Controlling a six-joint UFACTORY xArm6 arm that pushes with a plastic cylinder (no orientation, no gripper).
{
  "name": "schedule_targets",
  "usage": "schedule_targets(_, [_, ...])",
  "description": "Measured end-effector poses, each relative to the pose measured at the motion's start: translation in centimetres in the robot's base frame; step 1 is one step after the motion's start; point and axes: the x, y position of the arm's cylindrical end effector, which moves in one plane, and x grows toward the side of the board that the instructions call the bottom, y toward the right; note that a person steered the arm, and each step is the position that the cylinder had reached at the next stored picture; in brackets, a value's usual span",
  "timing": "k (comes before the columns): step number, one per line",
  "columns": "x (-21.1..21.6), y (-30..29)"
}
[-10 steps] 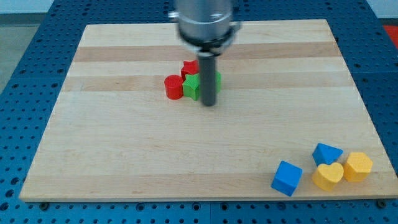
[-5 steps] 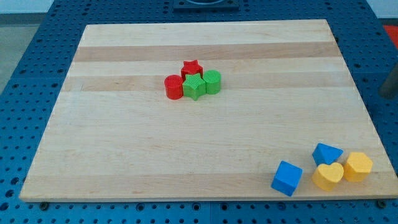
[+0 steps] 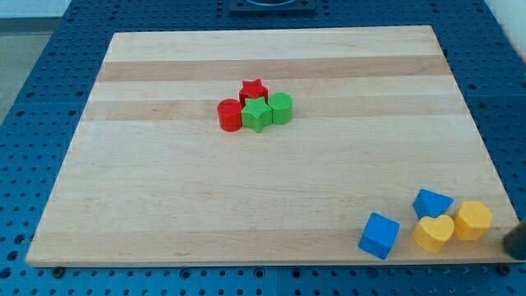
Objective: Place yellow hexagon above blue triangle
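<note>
Blocks sit in two knots on the wooden board (image 3: 164, 205), and the layout explains where the work lies. In the lower right of the frame the yellow hexagon (image 3: 473, 219) rests close to the board's right edge, touching or nearly touching the yellow heart (image 3: 433, 232) on its left. The blue triangle (image 3: 432, 203) lies just up and left of the hexagon, above the heart, with the blue cube (image 3: 379, 234) a little apart at the lower left of that group. The hexagon is therefore beside and slightly below the triangle, not above it, so I judge the task not yet done.

At the frame's right edge, just below and right of the hexagon, a dark blurred shape (image 3: 516, 241) shows; it is probably my rod, but its very end cannot be made out, so I cannot tell exactly where my tip stands. The rig has no jaws, so there is nothing to call apart or together. If that shape is the rod, its place makes sense: from below and right of the hexagon, a push toward the frame's top would carry it up past the triangle's right side.

Upper centre, well apart from all this, the red star (image 3: 254, 87), red cylinder (image 3: 229, 114), green star (image 3: 256, 114) and another green block (image 3: 281, 108) huddle touching one another.
</note>
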Motion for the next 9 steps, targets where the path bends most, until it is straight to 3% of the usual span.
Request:
schedule_targets(1, [-0.4, -2.7])
schedule_targets(2, [-4.8, -6.1])
schedule_targets(3, [-5.7, -6.4])
schedule_targets(4, [-5.2, -6.1])
schedule_targets(6, [-5.6, 0.5])
schedule_targets(7, [-7.6, -1.1])
schedule_targets(9, [-7.7, -10.0])
